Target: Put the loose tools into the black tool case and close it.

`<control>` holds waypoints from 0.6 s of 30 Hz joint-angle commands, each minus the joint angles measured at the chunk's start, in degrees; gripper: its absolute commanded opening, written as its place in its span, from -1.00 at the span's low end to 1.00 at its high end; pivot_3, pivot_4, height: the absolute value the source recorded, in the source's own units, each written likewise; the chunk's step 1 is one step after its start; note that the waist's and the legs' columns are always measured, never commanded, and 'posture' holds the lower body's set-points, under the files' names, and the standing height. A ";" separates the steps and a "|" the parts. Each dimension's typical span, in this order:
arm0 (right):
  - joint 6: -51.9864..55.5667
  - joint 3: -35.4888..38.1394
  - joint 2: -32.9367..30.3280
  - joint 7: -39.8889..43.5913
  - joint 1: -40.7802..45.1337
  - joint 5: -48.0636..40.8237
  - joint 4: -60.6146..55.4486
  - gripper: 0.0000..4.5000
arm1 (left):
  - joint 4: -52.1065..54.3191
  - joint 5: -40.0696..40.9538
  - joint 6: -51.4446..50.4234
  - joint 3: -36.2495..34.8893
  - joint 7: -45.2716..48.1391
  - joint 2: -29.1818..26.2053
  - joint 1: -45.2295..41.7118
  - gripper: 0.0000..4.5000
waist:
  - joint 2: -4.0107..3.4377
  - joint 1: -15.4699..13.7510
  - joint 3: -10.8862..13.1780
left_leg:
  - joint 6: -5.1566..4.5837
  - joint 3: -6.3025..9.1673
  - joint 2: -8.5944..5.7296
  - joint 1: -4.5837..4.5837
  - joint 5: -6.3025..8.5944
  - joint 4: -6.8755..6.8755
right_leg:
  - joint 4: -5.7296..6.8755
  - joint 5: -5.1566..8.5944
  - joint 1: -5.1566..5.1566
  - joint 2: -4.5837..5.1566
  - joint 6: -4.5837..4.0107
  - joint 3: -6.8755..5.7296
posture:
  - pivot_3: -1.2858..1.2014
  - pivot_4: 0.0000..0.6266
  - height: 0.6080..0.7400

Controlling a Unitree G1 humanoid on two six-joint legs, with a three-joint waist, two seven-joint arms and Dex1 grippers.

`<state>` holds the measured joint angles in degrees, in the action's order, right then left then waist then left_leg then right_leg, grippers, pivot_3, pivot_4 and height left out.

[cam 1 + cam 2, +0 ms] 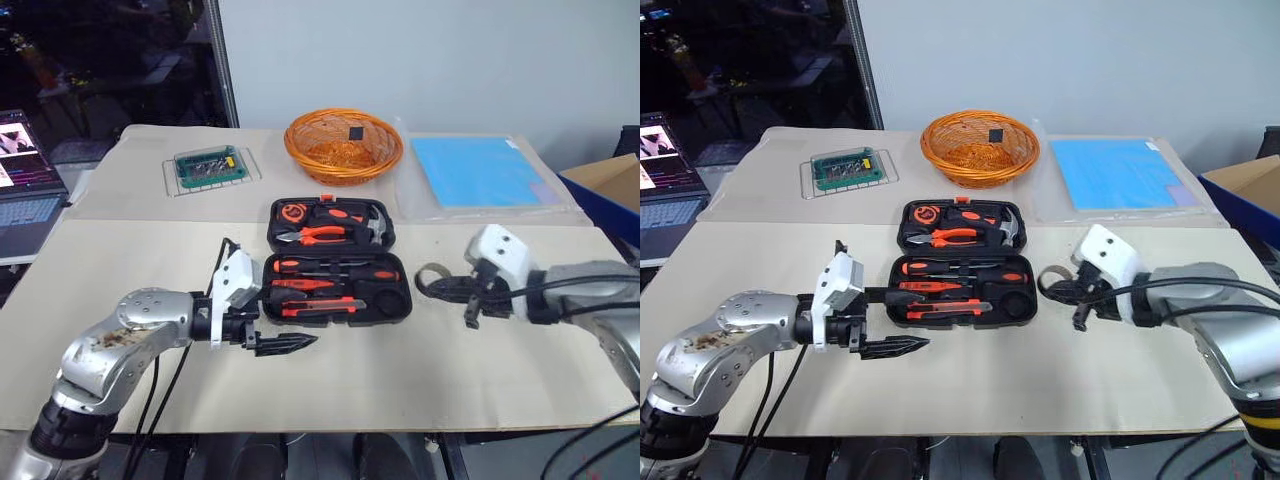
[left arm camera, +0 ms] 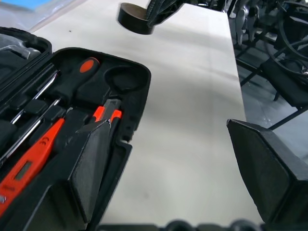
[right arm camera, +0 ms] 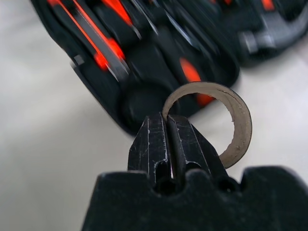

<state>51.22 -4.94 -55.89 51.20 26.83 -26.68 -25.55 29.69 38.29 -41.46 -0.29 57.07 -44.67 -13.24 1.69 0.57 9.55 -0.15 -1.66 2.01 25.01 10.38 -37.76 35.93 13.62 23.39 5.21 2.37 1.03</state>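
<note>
The black tool case (image 1: pixel 400 262) lies open in the middle of the table. Its near half holds two orange-and-black screwdrivers (image 1: pixel 312 267), a small orange tester and the utility knife (image 1: pixel 322 308). A round recess (image 1: pixel 391 298) at its right end is empty. My right gripper (image 1: pixel 458 291) hangs just right of the case, shut on the rim of the grey tape roll (image 3: pixel 237 120), which is lifted off the table. My left gripper (image 1: pixel 280 320) is open at the case's near left corner, one finger (image 2: pixel 91 163) over the case edge, nothing between the fingers.
The far half of the case holds pliers, a hammer and a tape measure. Behind it stand an orange wire basket (image 1: pixel 343 145), a blue sheet (image 1: pixel 475 170) and a circuit board on a wire rack (image 1: pixel 210 168). A laptop (image 1: pixel 25 190) sits far left, a cardboard box (image 1: pixel 610 185) far right.
</note>
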 commanded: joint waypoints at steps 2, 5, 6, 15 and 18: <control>-0.76 -9.58 3.17 2.74 6.22 4.11 4.43 -0.98 | 2.03 1.36 1.18 -2.59 0.23 -0.92 0.58 0.84 | 0.02 -0.21 0.02 | 0.00 0.00 -0.02 0.02 0.00 0.00 | -0.02 0.00 0.01 0.01 0.00 0.00 | 0.03 -0.52 1.00; -1.34 -13.35 3.14 4.51 6.62 6.29 6.45 -0.98 | 2.79 1.39 1.11 -3.09 -0.67 -0.81 1.11 0.84 | 0.03 -0.84 0.02 | 0.00 0.02 -0.09 0.17 0.00 0.00 | -0.01 -0.16 0.13 0.05 -0.25 0.01 | 0.03 -0.52 1.00; -1.40 -13.96 2.94 5.01 6.58 6.65 6.87 -0.98 | 3.05 1.39 1.07 -3.20 -0.94 -0.78 1.28 0.84 | 0.03 -1.03 0.02 | 0.00 0.01 -0.10 0.21 0.00 0.00 | -0.01 -0.24 0.17 0.05 -0.21 0.01 | 0.03 -0.52 1.00; -3.45 -18.43 1.67 9.44 5.83 10.99 10.62 -0.98 | 4.68 1.17 0.83 -3.15 -4.07 0.07 2.18 0.84 | 0.03 -1.14 0.02 | 0.01 -0.02 -0.03 0.27 -0.01 0.00 | 0.19 -0.28 0.39 -0.03 -0.13 0.02 | 0.03 -0.52 1.00; -4.80 -18.44 2.65 10.52 6.60 11.74 12.11 -0.84 | 3.74 0.69 1.02 -2.49 -4.77 0.70 1.18 0.84 | 0.04 -1.23 0.02 | 0.01 -0.02 -0.05 0.24 -0.02 -0.02 | 0.18 -0.20 0.33 -0.02 -0.11 0.01 | 0.03 -0.52 1.00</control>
<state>47.31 -22.16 -53.31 60.14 33.44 -15.91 -14.63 32.92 38.56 -41.41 -2.51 52.85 -44.48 -10.76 1.73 -0.66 9.57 -0.13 -1.68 1.95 25.25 10.36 -37.79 36.11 13.42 23.71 5.19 2.26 1.04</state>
